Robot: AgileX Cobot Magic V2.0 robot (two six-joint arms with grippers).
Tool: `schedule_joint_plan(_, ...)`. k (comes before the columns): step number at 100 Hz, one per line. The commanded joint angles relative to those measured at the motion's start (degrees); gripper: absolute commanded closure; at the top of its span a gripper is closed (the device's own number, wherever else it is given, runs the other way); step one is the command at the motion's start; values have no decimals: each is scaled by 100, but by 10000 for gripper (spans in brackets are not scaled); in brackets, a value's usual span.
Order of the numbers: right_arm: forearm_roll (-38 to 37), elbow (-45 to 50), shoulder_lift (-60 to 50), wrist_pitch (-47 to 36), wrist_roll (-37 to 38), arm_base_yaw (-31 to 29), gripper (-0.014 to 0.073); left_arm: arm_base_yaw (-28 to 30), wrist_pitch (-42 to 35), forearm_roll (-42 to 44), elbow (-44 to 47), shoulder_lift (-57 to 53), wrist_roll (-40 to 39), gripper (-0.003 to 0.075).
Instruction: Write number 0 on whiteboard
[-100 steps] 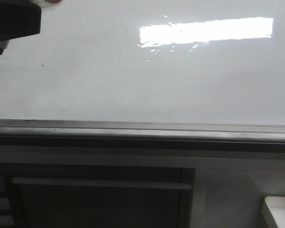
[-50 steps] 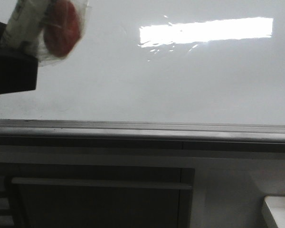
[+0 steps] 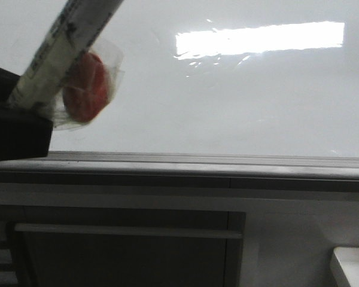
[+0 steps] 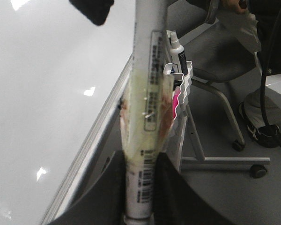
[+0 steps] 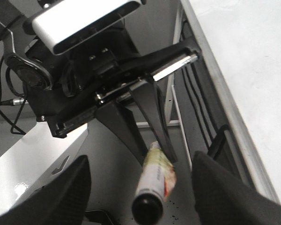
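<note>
The whiteboard (image 3: 239,101) fills the upper front view, glossy, with a bright light patch; no number 0 shows on it. My left gripper (image 3: 18,119) sits at the left edge, shut on a white marker (image 3: 66,42) that slants up to the right, with a red patch under clear tape on it. In the left wrist view the fingers (image 4: 161,187) clamp the marker (image 4: 147,93) beside the whiteboard (image 4: 47,93). In the right wrist view the marker's black cap (image 5: 147,211) lies between the wide-apart fingers of my right gripper (image 5: 140,197), touching neither.
A grey metal rail (image 3: 179,164) runs under the board. Below it is a dark cabinet front with a pale bar (image 3: 128,230). A white thing with a red spot (image 3: 353,266) sits lower right. A white rack with bottles (image 4: 180,79) and a wheeled chair (image 4: 225,108) stand beside the board.
My left gripper has come down the left edge of the front view. The marker, first pointing down, now slants up to the right and shows much more of its length.
</note>
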Motion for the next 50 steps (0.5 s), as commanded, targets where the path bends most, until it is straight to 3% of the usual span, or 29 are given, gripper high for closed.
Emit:
schedule_joint_plan(1,186,-235,79,-185,-84,75,175,-9,-226,-133,-146,-6,-65,741)
schedule_joint_plan(11,177,-249,215,-76,-84,75,197,-9,-226,-133,-146,-6,-65,741)
schedule_joint_plan(20,177,-258,275,-76,-84,75,282,-9,-236,-133,-146,-6,-65,741)
schedule_joint_plan(27,113,-258,282,-76,-84,75,408,-9,-248,-133,-146,-6,-65,741)
schedule_joint_plan(37,-70,-258,287,-76,-84,54,664,-9,-248,-133,-146,-6,-65,741)
schedule_joint_plan(50,-69,-258,287,-8,-70,51,664,-9,-227,-311,-146,-6,-65,735)
